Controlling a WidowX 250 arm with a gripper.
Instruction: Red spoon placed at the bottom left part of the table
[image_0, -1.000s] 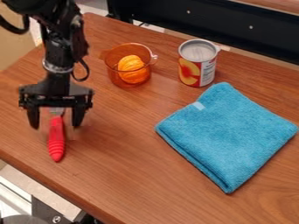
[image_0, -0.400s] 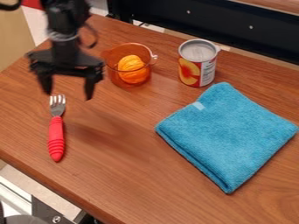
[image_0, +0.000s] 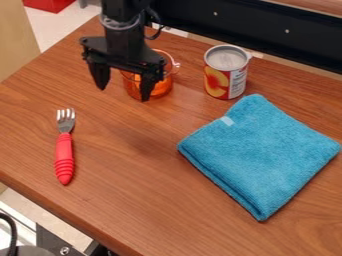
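Observation:
The gripper (image_0: 122, 94) hangs over the upper left of the table (image_0: 133, 195), fingers spread wide with nothing between them. Red-handled cutlery (image_0: 64, 152) lies flat on the left part of the table; its metal end has tines, so it looks like a fork, not a spoon. Its handle points toward the table's front edge and its tines toward the back. The gripper is up and to the right of it, well apart from it.
Behind the gripper stands an orange transparent cup (image_0: 160, 89), partly hidden. A can (image_0: 226, 72) stands to its right. The folded blue towel (image_0: 260, 155) covers much of the right side. A dark rail runs along the back.
From over the fork's metal end, the gripper has moved up and to the right, now in front of the cup. The fork has kept its place, and its tines have come into view.

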